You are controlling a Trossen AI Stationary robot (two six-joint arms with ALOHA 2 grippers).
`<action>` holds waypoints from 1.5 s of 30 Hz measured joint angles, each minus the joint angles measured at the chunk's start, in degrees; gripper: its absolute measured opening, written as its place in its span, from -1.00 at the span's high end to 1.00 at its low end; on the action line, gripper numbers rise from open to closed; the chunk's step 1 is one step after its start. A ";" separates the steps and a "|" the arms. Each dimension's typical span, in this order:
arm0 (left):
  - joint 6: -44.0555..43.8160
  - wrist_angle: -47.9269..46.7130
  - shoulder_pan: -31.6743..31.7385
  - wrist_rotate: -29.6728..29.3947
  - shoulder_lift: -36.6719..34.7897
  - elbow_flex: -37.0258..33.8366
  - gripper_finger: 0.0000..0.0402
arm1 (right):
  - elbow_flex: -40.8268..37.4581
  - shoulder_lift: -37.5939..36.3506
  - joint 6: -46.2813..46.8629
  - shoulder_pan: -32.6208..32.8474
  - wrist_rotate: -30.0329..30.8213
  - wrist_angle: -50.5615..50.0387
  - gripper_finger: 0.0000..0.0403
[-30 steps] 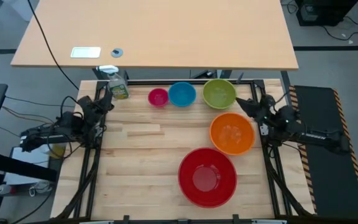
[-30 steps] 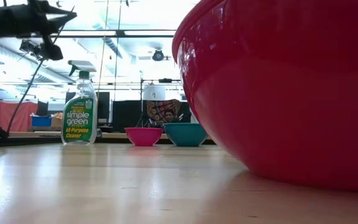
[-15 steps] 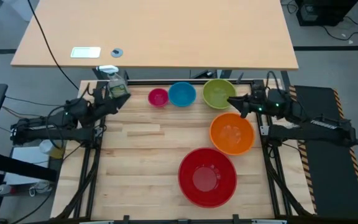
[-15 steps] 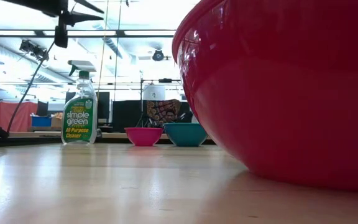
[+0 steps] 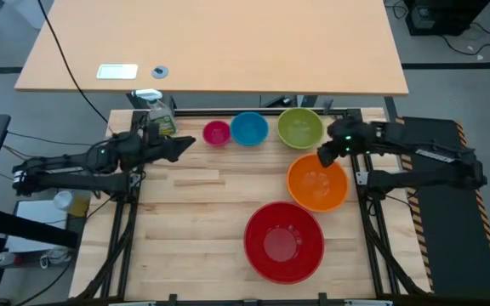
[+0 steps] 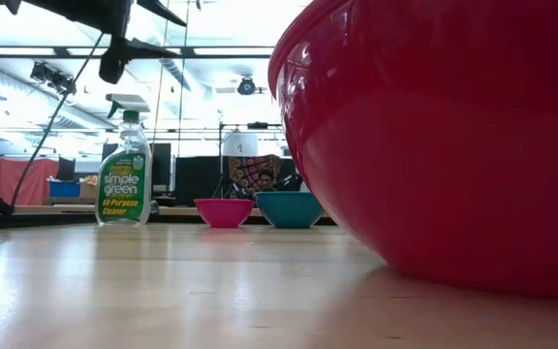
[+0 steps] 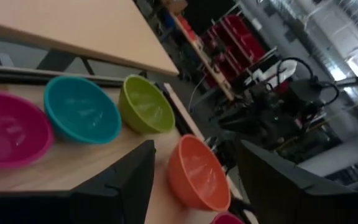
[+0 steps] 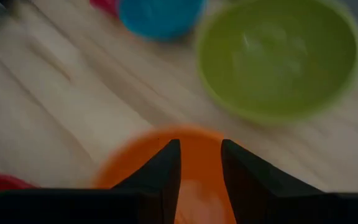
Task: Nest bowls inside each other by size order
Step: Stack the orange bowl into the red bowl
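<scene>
Five bowls stand apart on the wooden table, each on its base. Pink (image 5: 216, 133), blue (image 5: 248, 128) and green (image 5: 299, 127) form a row at the far edge. The orange bowl (image 5: 317, 182) is at the right and the red bowl (image 5: 284, 241) is nearest. My left gripper (image 5: 185, 143) hovers open left of the pink bowl (image 7: 5, 134), above the table (image 6: 168, 29). My right gripper (image 5: 323, 155) hangs over the orange bowl's far rim (image 8: 166, 134), near the green bowl (image 8: 278, 59). Its fingers (image 8: 199, 146) stand a narrow gap apart with nothing between them.
A yellow-green spray bottle (image 5: 160, 115) stands at the table's far left corner, just behind my left gripper. A second, lighter table (image 5: 211, 42) lies beyond the far edge. Bare wood shows at the near left (image 5: 185, 229).
My left gripper has moved from the table's left edge toward the pink bowl, sinking a little, and has opened. My right arm has come down, and its gripper has turned to point over the orange bowl's far rim. The bowls have stayed put.
</scene>
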 joint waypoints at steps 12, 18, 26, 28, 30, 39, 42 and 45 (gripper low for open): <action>1.81 -0.31 2.79 4.74 2.27 0.07 -0.14 | 0.00 12.58 -11.91 -8.71 -3.13 -14.19 0.06; 4.83 1.03 2.79 6.83 2.55 0.06 -0.14 | 0.00 17.81 -21.53 -15.95 -9.29 -14.25 -0.22; 7.64 1.88 2.79 8.00 2.53 0.06 -0.14 | 0.00 25.83 -29.40 -20.83 -10.37 -14.21 -0.12; 8.27 1.85 2.79 8.02 2.53 0.07 -0.14 | 0.00 27.80 -30.05 -21.01 -10.36 -14.19 -0.05; 8.47 1.83 2.79 8.06 2.53 0.07 -0.14 | 0.00 29.55 -30.83 -20.99 -10.36 -14.03 0.02; 9.72 1.73 2.79 8.09 2.53 0.05 -0.14 | 0.02 35.45 -31.20 -20.99 -10.36 -13.70 0.33; 9.24 1.75 2.79 8.09 2.53 0.07 -0.14 | 0.00 36.28 -31.18 -20.96 -10.26 -13.93 0.46; 9.13 2.14 2.79 8.09 2.53 0.06 -0.14 | 0.00 36.29 -30.70 -20.95 -10.18 -13.85 0.59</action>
